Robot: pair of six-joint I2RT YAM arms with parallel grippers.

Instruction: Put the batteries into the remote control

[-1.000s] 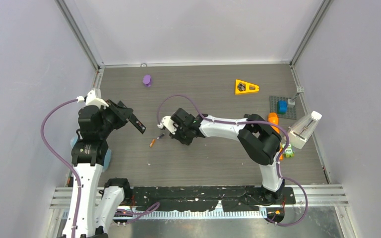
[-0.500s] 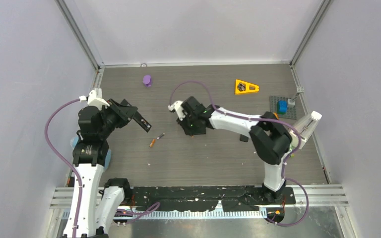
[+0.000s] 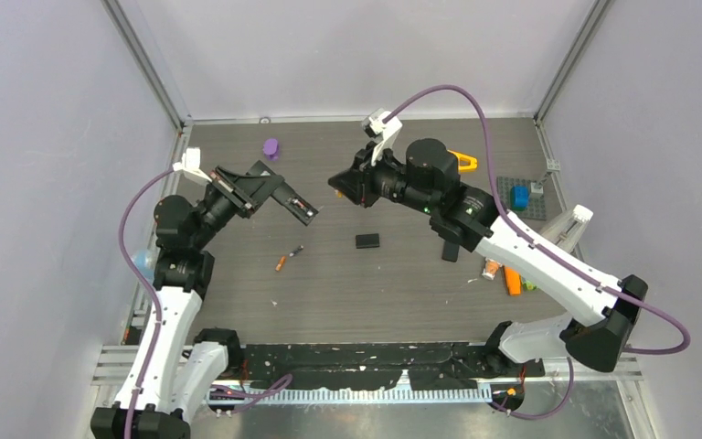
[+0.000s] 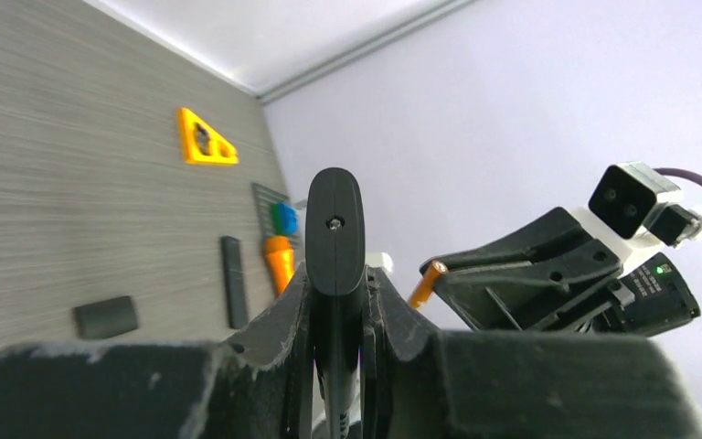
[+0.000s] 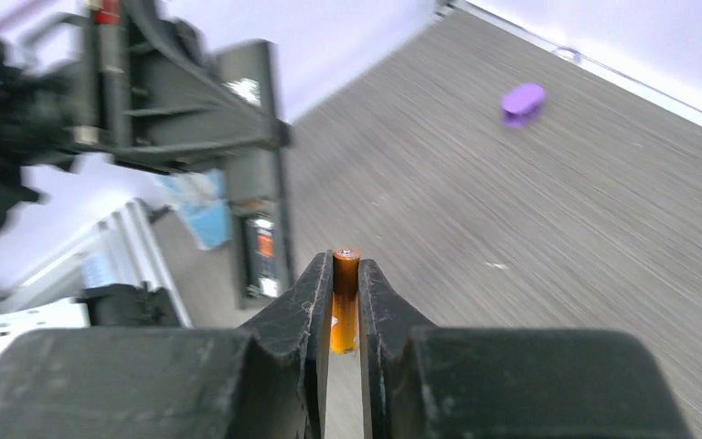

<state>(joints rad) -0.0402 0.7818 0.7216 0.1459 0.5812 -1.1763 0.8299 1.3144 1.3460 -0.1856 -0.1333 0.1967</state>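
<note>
Remote, slim black plastic (image 4: 335, 229): clamped in left end effector (image 4: 336, 291), above grey tabletop (image 3: 238, 283); battery, small orange cylinder (image 5: 344, 311): pinched in right end effector (image 5: 345, 270), aloft; second orange battery (image 3: 287, 258) lying on tabletop.

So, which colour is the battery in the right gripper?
The battery is orange, clearest in the right wrist view.

Matt grey wood-grain table (image 3: 402, 293); smooth black plastic remote (image 4: 335, 229); smooth orange battery (image 5: 345, 306), small metal tip
</note>
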